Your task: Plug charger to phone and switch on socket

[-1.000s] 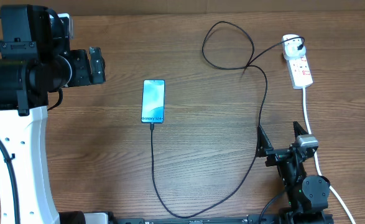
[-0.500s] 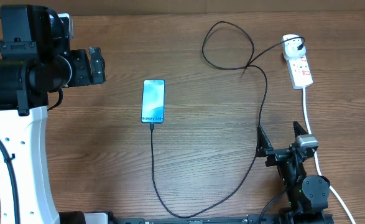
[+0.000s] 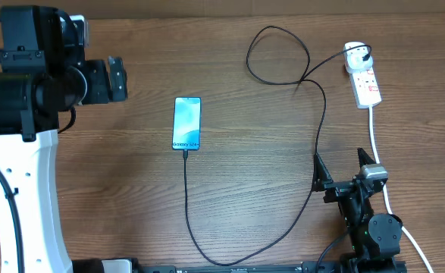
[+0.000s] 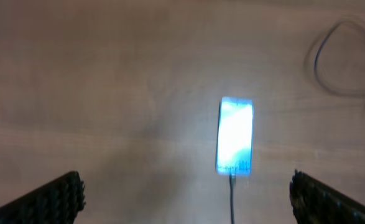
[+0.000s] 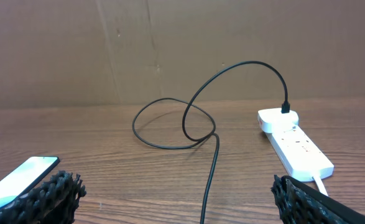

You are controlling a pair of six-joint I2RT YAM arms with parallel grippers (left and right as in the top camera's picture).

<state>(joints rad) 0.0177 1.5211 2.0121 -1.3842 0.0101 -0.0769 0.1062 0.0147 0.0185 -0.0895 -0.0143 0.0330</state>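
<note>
The phone lies flat mid-table with its teal screen lit. It also shows, blurred, in the left wrist view and at the left edge of the right wrist view. The black charger cable meets the phone's near edge, runs down, curves right, loops at the back, and ends at the white plug adapter seated in the socket strip. My left gripper is open and empty, high up to the left of the phone. My right gripper is open and empty, raised above the table, near the strip.
The strip's thick white cord runs down past my right arm to the front edge. The cable loop lies at the back centre. A brown cardboard wall stands behind the table.
The left gripper has shifted very slightly away from me. Nothing else has moved.
</note>
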